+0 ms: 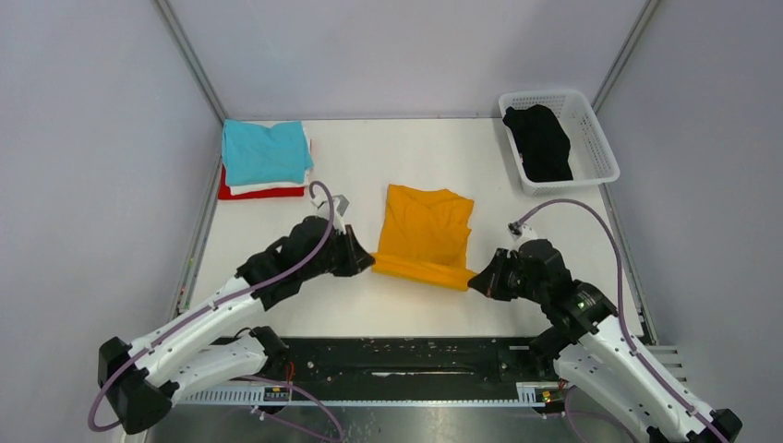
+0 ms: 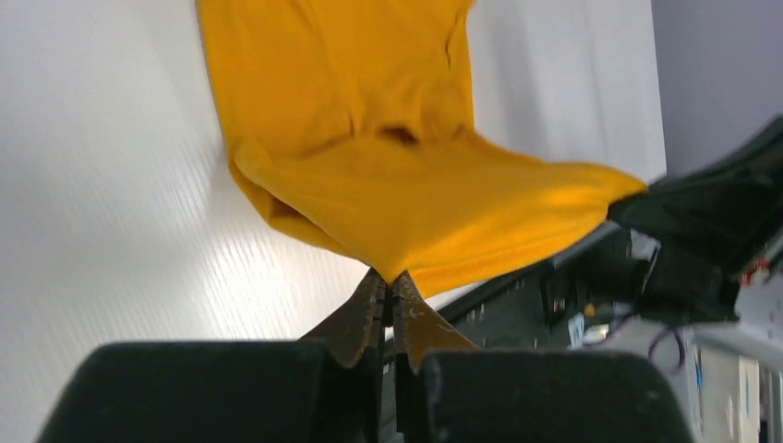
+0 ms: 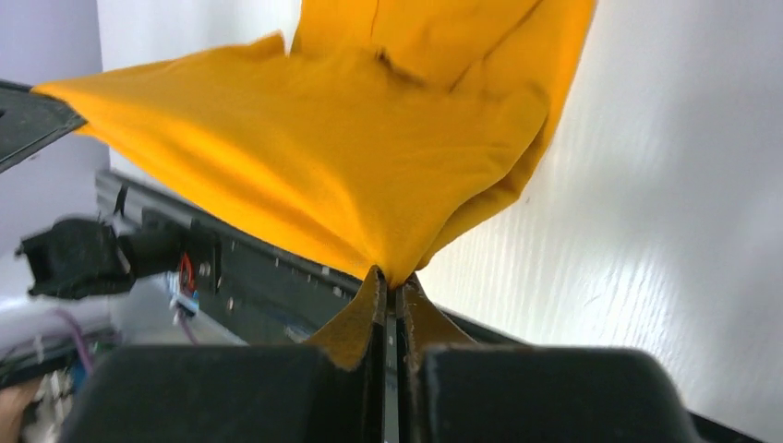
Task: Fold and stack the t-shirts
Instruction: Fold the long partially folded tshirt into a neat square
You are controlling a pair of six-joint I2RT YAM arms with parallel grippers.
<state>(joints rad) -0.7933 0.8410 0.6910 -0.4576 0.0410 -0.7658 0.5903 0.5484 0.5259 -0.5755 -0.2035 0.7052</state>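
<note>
Left gripper (image 2: 389, 281) and right gripper (image 3: 390, 280) pinching mustard-orange t-shirt (image 1: 427, 231), white table (image 1: 369, 157), grey walls (image 1: 92, 138)

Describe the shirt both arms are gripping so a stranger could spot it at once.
On the white table, look at the near middle. There lies the mustard-orange t-shirt, its near corners pinched in the left claw and the right claw. It alone is orange: the folded stack sits far left, the black tee in the basket far right.
</note>
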